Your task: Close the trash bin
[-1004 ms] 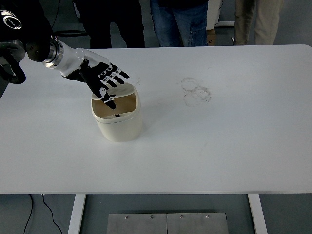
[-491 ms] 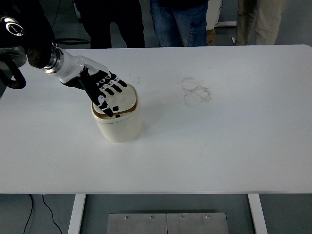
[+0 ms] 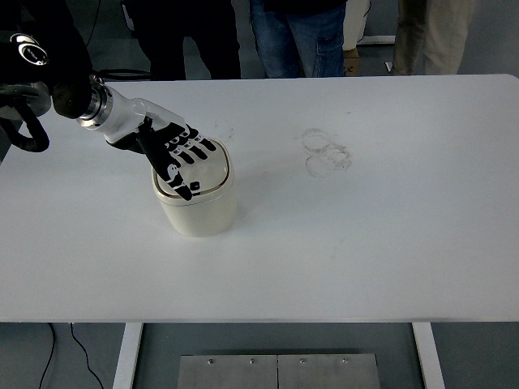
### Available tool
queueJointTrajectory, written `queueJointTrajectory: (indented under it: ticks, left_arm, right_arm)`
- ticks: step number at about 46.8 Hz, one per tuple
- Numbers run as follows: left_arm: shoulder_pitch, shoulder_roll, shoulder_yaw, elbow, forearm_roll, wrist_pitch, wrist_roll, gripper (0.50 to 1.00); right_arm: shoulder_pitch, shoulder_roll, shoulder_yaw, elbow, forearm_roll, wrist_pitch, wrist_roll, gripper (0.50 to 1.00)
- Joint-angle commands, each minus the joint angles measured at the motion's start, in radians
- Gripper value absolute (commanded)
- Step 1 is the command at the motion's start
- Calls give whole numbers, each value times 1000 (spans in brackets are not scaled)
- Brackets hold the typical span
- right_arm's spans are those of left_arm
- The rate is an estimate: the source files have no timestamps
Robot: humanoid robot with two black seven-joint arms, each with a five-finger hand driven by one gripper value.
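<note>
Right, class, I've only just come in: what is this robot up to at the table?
The robot's left hand lies with fingers spread flat on the lid of a small cream trash bin on the white table, pressing it down. The lid looks level with the rim, so the bin appears closed or nearly so. The right arm is out of view. People stand behind the table's far edge.
</note>
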Motion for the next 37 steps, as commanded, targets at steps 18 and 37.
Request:
queueJointTrajectory:
  ticks: [18, 37]
  left_arm:
    - [4, -1, 0, 0, 0, 0, 0, 1000]
    - [9, -5, 0, 0, -2, 1, 0, 1000]
  right_arm:
    - [0, 0, 0, 0, 1, 0, 0, 989]
    - [0, 0, 0, 0, 0, 0, 0, 991]
